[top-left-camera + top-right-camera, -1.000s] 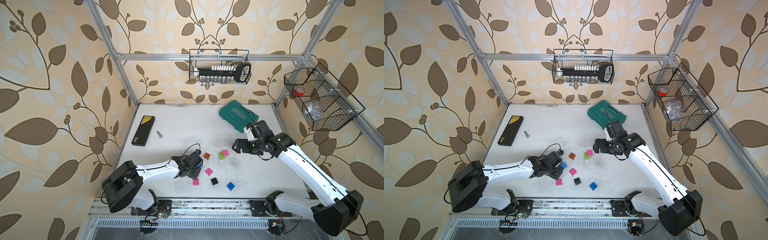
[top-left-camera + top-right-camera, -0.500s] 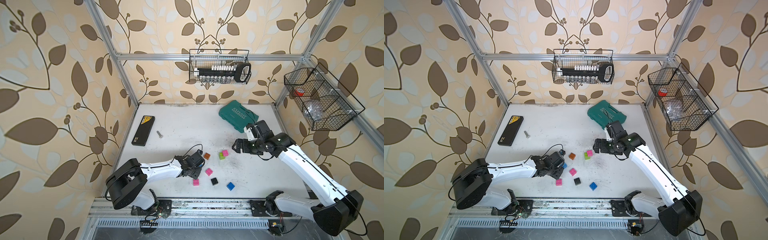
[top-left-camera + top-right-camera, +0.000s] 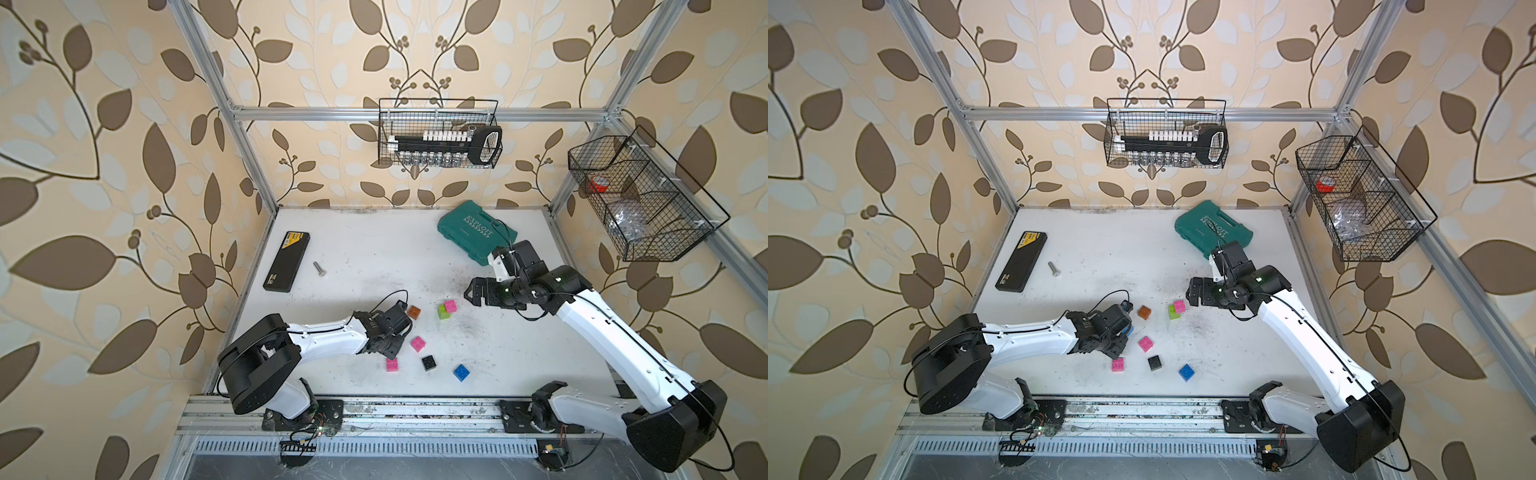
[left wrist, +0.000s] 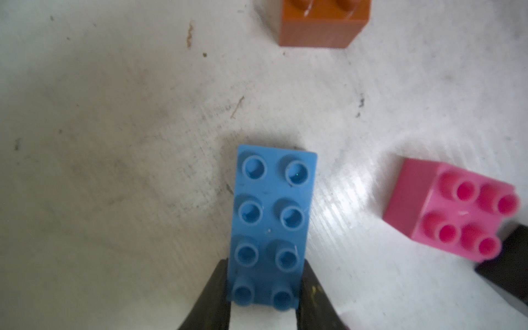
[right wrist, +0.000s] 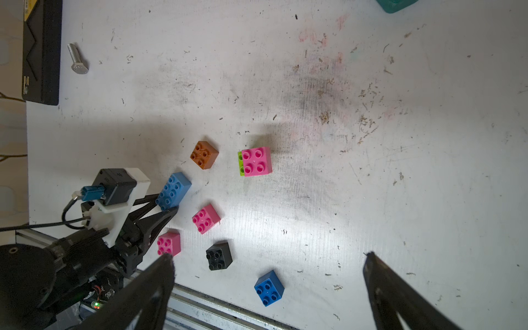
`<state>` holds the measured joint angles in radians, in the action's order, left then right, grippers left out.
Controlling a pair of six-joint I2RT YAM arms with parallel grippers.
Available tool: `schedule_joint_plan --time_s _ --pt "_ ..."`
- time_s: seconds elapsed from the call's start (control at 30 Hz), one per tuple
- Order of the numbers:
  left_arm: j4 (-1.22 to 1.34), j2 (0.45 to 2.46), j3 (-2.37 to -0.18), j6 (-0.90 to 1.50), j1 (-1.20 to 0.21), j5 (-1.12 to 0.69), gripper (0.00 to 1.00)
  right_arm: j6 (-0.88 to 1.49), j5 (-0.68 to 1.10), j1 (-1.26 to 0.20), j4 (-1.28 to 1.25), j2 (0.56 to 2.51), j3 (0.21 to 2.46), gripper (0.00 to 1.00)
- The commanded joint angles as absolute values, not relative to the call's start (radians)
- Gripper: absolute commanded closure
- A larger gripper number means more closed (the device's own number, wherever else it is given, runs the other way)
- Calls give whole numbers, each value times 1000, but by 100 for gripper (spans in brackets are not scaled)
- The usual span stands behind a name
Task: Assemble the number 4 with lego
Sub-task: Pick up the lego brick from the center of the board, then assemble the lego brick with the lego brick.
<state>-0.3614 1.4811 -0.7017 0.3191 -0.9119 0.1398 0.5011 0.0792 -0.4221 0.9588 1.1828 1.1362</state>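
Note:
My left gripper (image 4: 264,267) is shut on the near end of the long blue brick (image 4: 274,223), a jaw pressed to each long side; the brick lies on the table. In a top view it shows only as a blue edge (image 3: 1130,330) beside the left gripper (image 3: 1126,332). Around it lie an orange brick (image 5: 204,154), two pink bricks (image 5: 205,218) (image 5: 169,243), a black brick (image 5: 219,256) and a small blue brick (image 5: 268,288). A third pink brick (image 5: 256,161) sits on a lime green one (image 5: 241,163). My right gripper (image 5: 270,255) hovers open, right of that stack.
A teal tool case (image 3: 473,232) lies at the back right, behind the right arm. A black flat box (image 3: 286,261) and a metal bolt (image 3: 319,269) lie at the back left. Wire baskets (image 3: 440,133) (image 3: 640,199) hang on the walls.
The left gripper's jaws have closed onto the long blue brick, and the arm has shifted slightly. The right arm and the loose bricks have not moved.

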Motion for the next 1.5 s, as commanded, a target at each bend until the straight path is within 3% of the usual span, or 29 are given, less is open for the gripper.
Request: schedule_joint_plan --time_s 0.0,0.13,0.47,0.8,1.47 --pt "-361 1494 -733 317 -925 149 82 505 81 -417 959 1163 1117 1" --pt "-375 1466 -738 298 -926 141 100 496 86 -412 958 1167 1102 1" --pt "-447 1325 -879 64 -928 91 100 432 208 -333 886 1226 1056 1" --pt "-421 1476 -1014 -203 -927 -92 100 379 324 -294 776 1308 1034 1" --pt "-335 1662 -1073 -420 -856 -153 100 337 436 -199 624 1370 929 1"
